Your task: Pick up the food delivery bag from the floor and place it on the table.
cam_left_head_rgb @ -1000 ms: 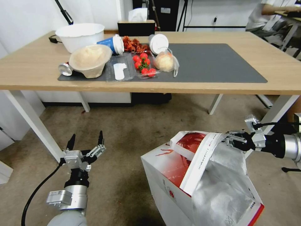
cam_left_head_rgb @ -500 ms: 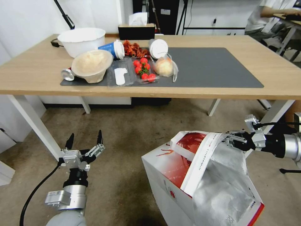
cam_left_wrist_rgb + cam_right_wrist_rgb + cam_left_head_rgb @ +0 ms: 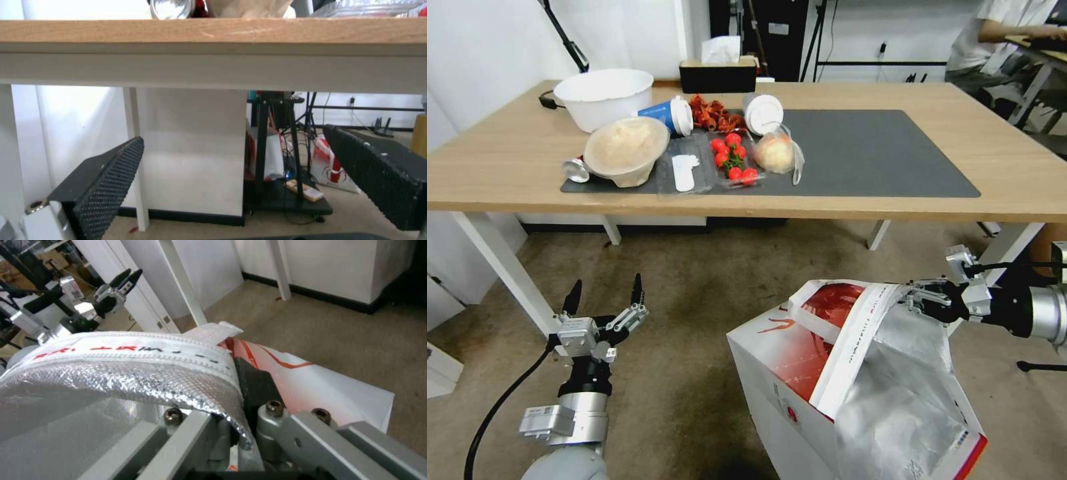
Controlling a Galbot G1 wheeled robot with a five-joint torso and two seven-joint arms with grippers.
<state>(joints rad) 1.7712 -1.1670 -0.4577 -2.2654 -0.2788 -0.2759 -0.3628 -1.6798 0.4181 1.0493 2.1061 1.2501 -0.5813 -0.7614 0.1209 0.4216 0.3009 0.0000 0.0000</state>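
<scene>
My right hand [image 3: 919,298] is pinching the foil-lined rim of the food delivery bag [image 3: 854,380], which is hanging below the desk [image 3: 507,167]'s front edge. That thin fold may be slipping, dumping the bag. My left hand [image 3: 604,303] is idling wide open, well apart from the bag.

Red characters are seen printed along the white rim band of the food delivery bag [image 3: 133,350], but they cannot be read. A small round red mark and a row of small dots are noted on the bag's white outer wall in the head view; neither can be made out. No legible text, brand or number is found elsewhere.
</scene>
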